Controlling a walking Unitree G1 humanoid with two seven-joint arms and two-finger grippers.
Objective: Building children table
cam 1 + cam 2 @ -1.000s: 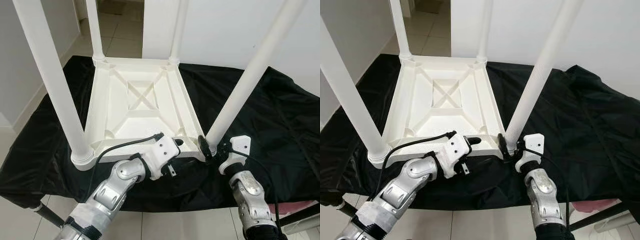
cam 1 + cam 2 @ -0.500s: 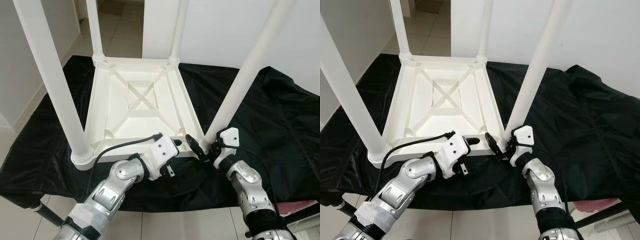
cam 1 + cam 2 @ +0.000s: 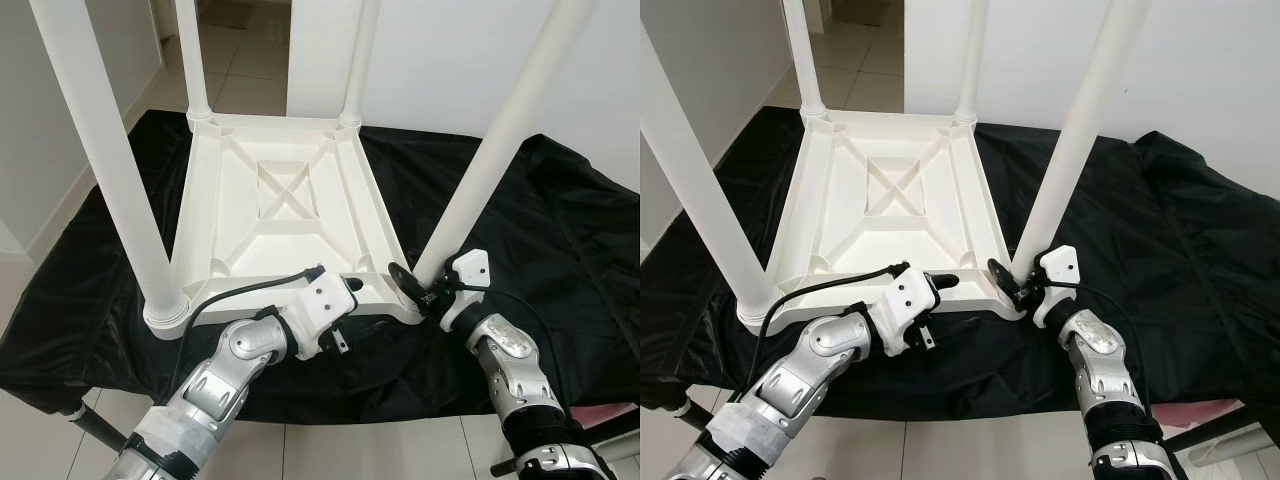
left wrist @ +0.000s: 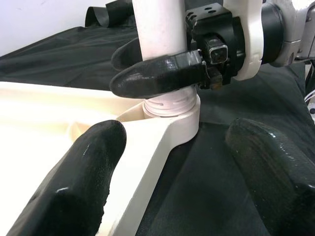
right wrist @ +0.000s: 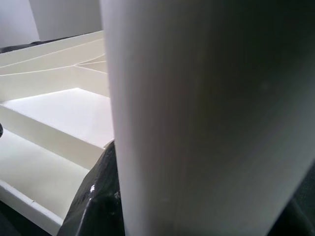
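Your upturned white children's table (image 3: 275, 215) lies on the black cloth (image 3: 560, 240) over the desk, four legs up. Your left gripper (image 3: 345, 300) hovers at its near edge, jaws spread wide, holding nothing. Your right gripper (image 3: 418, 290) has its jaws closed around the base of the near right leg (image 3: 480, 170).

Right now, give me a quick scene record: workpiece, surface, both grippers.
workpiece: white tabletop lying upside down, four legs pointing up
surface: black cloth
right gripper: fingers around the base of the near right leg, just above its corner socket
left gripper: at the tabletop's near edge, fingers open, holding nothing
fit: threads visible at that leg's socket
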